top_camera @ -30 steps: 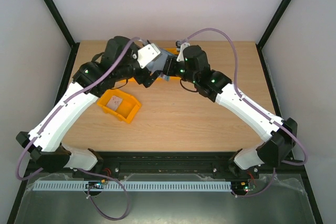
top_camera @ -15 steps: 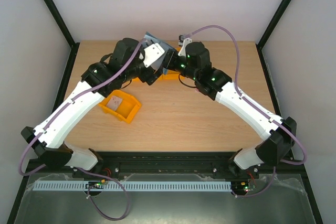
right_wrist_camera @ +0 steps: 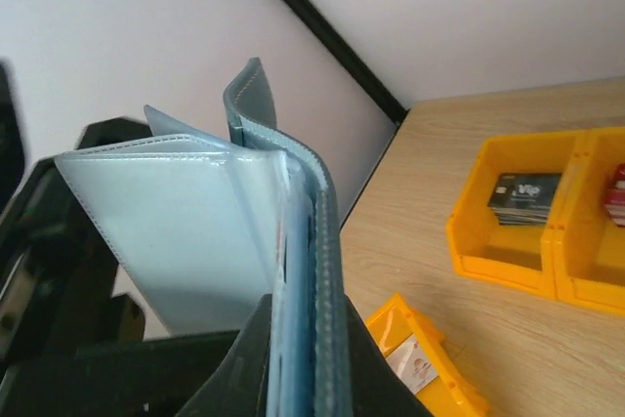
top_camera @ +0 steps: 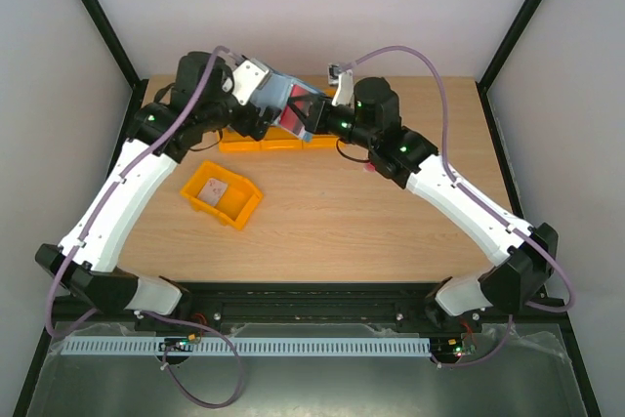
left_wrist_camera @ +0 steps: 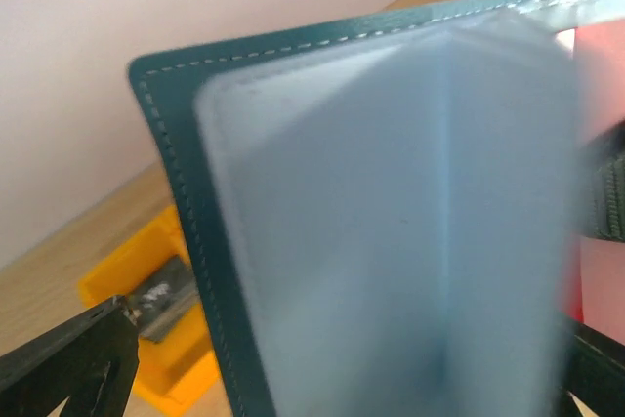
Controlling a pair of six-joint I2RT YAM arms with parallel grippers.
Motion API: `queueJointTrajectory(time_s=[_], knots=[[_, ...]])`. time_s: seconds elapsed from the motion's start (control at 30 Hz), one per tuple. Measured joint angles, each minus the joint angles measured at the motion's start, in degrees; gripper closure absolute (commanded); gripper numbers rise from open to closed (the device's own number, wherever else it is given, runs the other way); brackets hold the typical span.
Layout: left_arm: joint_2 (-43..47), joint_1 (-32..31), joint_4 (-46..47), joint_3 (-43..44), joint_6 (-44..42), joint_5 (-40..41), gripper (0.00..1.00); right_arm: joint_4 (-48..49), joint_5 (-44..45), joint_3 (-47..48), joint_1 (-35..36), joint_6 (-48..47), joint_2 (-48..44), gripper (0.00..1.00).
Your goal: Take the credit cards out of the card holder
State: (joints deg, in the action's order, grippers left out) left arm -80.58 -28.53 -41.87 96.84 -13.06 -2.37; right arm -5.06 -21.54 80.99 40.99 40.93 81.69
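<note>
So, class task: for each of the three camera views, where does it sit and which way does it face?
Top external: above and behind the robot, looking down on the table; the left arm and right arm show.
Left wrist: on the left arm, facing the open card holder close up; both own fingers show.
Right wrist: on the right arm, looking along the card holder, clamped in the right gripper.
Shared: top and right wrist both show the loose orange bin.
</note>
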Motion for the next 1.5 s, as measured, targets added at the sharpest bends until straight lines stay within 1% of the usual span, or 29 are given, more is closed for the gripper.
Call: queueJointTrajectory(time_s=[0.13,0.2,0.37,0.47,0.5,0.53,0.57,0.6,0.67,0.7,0.73,0.8,0.83,0.87,0.97,1.0,1.2,1.4,1.47,1.5], knots=[[1.03,4.28,-2.03,0.0,0.63,-12.92,0.01,1.73,-6.19,-1.62,-0.5,-7.1,-2.01,0.98],[1.7,4.96,-3.58,0.09,0.22,-18.8,0.01,2.29,-9.44,-3.34,-0.59,-11.87,-4.31,0.98],[3.13,5.2,-7.32,0.98,-1.44,-30.53,0.03,2.34,-17.81,-7.3,-0.61,-23.37,-11.23,0.98],[3.56,5.2,-8.92,1.92,-2.4,-36.06,0.07,2.05,-22.18,-7.65,-0.61,-29.03,-13.44,0.98],[3.65,5.2,-9.4,2.12,-2.62,-37.53,0.11,1.97,-23.32,-7.65,-0.59,-30.14,-13.81,0.98],[3.65,5.2,-9.94,2.32,-2.99,-38.99,0.16,1.84,-24.44,-7.65,-0.59,-31.19,-14.14,0.98],[3.65,5.2,-10.47,2.47,-3.28,-40.52,0.25,1.68,-25.44,-7.65,-0.59,-32.26,-14.36,0.98],[3.65,5.2,-10.91,2.51,-3.74,-42.14,0.38,1.6,-26.23,-7.65,-0.59,-33.16,-14.49,0.98],[3.63,5.2,-12.2,2.56,-4.39,-45.07,0.73,1.31,-27.3,-7.67,-0.59,-34.56,-14.51,0.98],[3.63,5.11,-13.0,2.6,-4.94,-46.58,0.87,1.07,-27.63,-7.67,-0.59,-35.32,-14.51,0.98],[3.63,5.03,-13.64,2.64,-5.29,-47.93,0.96,0.96,-27.71,-7.67,-0.59,-35.8,-14.51,0.98],[3.74,5.09,-14.86,2.67,-5.81,-50.21,0.98,0.52,-27.41,-7.78,-1.01,-36.7,-14.64,0.97],[3.85,5.22,-15.02,2.75,-6.05,-51.1,0.98,0.63,-27.39,-7.82,-1.25,-36.83,-14.67,0.93],[3.85,5.27,-15.19,2.86,-6.16,-51.32,0.98,0.68,-27.39,-7.96,-1.36,-36.98,-14.75,0.87],[3.82,5.22,-15.98,2.86,-6.38,-52.06,0.98,0.96,-27.65,-9.31,-1.44,-37.62,-15.61,0.63],[3.82,5.22,-16.09,2.86,-6.43,-52.09,0.98,0.87,-27.85,-9.92,-1.64,-37.83,-15.85,0.59],[3.82,5.38,-16.37,2.91,-6.58,-51.76,0.98,0.81,-28.85,-13.6,-2.99,-37.33,-16.24,0.49],[3.82,5.38,-16.39,2.89,-7.13,-50.1,0.98,1.09,-29.07,-16.35,-3.87,-36.74,-18.47,0.34],[3.82,5.38,-16.39,2.86,-7.17,-49.59,0.98,1.29,-28.98,-16.35,-4.11,-36.76,-19.5,0.34],[3.82,5.38,-16.39,2.86,-7.21,-49.42,0.98,1.6,-28.94,-16.35,-4.33,-36.65,-20.06,0.37]])
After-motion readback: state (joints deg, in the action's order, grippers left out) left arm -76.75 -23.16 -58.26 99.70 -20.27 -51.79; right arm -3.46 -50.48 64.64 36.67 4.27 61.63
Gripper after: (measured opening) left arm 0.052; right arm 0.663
